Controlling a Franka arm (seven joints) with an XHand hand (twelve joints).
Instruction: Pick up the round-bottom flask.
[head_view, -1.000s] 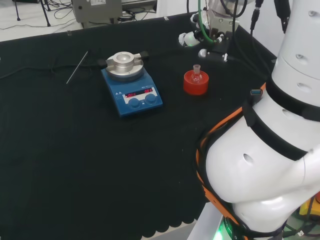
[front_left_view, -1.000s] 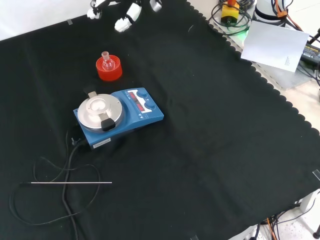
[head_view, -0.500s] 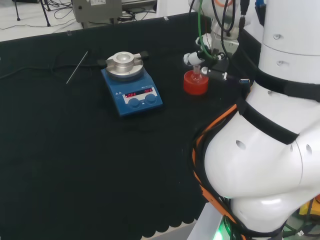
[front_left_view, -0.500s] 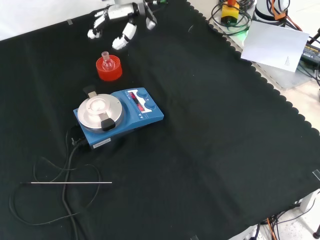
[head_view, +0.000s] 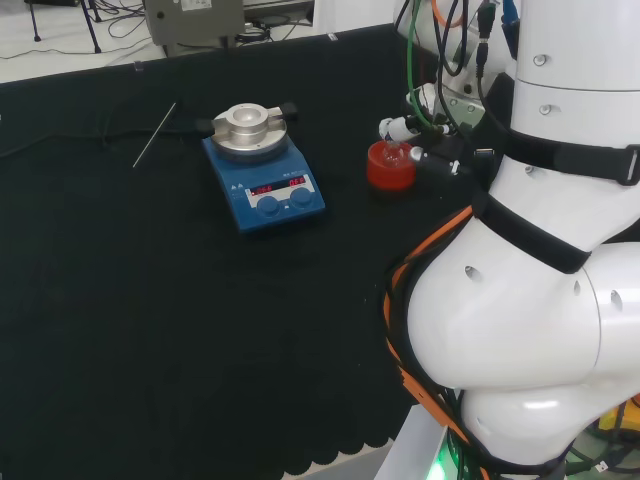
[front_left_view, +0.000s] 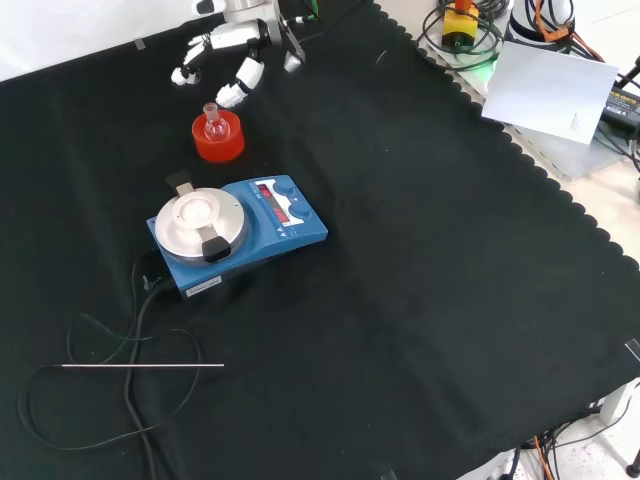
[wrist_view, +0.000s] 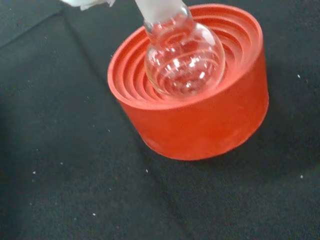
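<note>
The round-bottom flask (wrist_view: 184, 57) sits upright in its red ribbed stand (wrist_view: 200, 117) on the black cloth (front_left_view: 420, 260), toward the far edge of the bench in the front view. The wrist view shows what the others cannot: the clear bulb rests in the stand's stepped hollow, and nothing visible is inside it. In the front view the hand (front_left_view: 232, 45) hovers just beyond the flask, its fingers (front_left_view: 229, 95) spread and relaxed, one fingertip near the neck, apart from it. The head view shows the fingertips at the far and right rim of the stand. A blue magnetic stirrer (front_left_view: 235, 235) stands beside the stand, and a thin metal rod (front_left_view: 140, 366) lies near the cloth's left front corner.
</note>
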